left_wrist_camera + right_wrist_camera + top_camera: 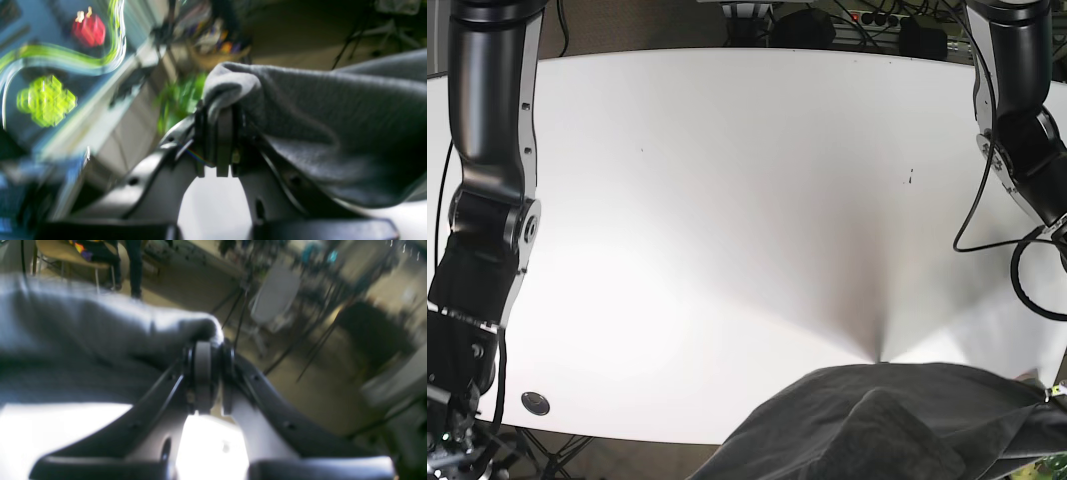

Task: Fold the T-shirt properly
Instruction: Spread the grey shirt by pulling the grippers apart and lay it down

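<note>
The T-shirt (877, 425) is dark grey and hangs bunched over the near edge of the white table (727, 200), at the bottom right of the base view. In the left wrist view my left gripper (218, 110) is shut on a fold of the T-shirt (333, 116), which drapes away to the right. My right gripper (208, 346) is also shut on a bunched edge of the T-shirt (83, 333), with the cloth spreading to the left. Both pinched edges are lifted above the table. Neither gripper's fingers show in the base view.
Both arms' upper links stand at the table's sides, the right arm (487, 200) on the left and the left arm (1017, 120) on the right. A black cable (982, 215) loops beside the left arm. A round grommet (535, 403) sits near the front-left edge. Blurred room clutter lies beyond the table.
</note>
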Tool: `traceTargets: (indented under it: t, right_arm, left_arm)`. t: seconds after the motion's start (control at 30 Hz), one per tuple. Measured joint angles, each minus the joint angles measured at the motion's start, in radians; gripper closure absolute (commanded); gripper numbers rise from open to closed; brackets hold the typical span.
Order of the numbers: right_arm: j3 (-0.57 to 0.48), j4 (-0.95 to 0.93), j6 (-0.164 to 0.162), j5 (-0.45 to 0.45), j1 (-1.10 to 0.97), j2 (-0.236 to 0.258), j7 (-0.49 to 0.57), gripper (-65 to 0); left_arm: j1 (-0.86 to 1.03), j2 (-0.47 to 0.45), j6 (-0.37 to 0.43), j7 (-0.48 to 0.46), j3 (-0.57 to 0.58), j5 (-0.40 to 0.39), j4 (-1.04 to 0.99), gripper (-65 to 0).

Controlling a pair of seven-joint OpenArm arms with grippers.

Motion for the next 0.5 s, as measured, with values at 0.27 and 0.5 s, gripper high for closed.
traceTargets:
  t: [0.27, 0.5]
  right_arm:
    - [0.123, 0.224, 0.008, 0.024, -0.3, -0.047, -0.065, -2.2]
    - [0.2, 0.328, 0.002, 0.006, -0.529, -0.099, -0.075, -2.2]
  left_arm:
    - [0.171, 0.017, -0.016, -0.005, -0.032, -0.021, 0.071, 0.0]
    - [0.314, 0.025, -0.003, -0.003, -0.065, -0.041, 0.108, 0.0]
